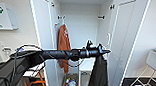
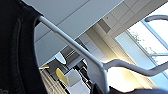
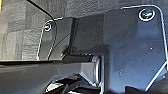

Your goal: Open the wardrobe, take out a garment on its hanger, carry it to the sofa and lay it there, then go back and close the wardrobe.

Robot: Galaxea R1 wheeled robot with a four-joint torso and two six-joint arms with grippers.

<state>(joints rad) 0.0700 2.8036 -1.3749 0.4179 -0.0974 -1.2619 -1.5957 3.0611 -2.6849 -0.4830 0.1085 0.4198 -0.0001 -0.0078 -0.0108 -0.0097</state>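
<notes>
White-walled room, wardrobe (image 1: 80, 26) ahead, both doors swung wide. Rust-orange top (image 1: 63, 45) hangs from peg inside, at wardrobe's left side. Left arm reaches across front of wardrobe; left pincer (image 1: 103, 50) pinching hanger (image 2: 82, 53), garment (image 1: 99, 74) hanging below it, outside wardrobe near right door. Right pincer: cannot tell. White chair (image 1: 149, 71) at right.

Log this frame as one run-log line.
wardrobe: doors open | left claw: holding hanger | black top: hanging from claw | orange top: inside wardrobe
</notes>
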